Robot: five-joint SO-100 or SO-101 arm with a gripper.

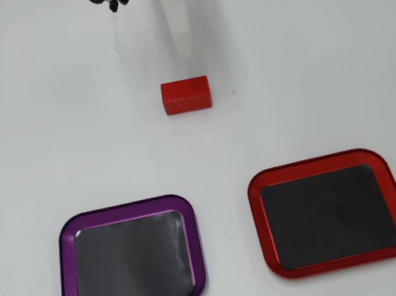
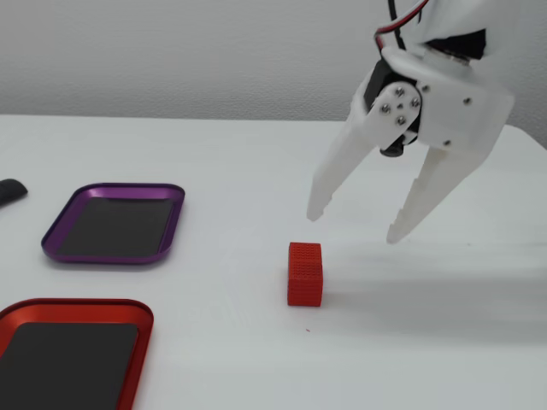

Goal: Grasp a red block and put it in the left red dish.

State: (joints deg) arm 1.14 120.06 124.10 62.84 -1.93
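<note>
Red and glossy at the rim, the left red dish [image 2: 77,342] lay nearest in the fixed view, its black floor bare, with the purple-rimmed tray [image 2: 115,224] behind it. Further along the white counter [image 2: 214,171], the red block [image 2: 305,273] stood alone, well apart from both trays. Above and just beyond it hung the white end effector [image 2: 355,224], its two fingers spread wide and touching nothing. Overhead, the block [image 1: 186,95] sat beyond both trays.
</note>
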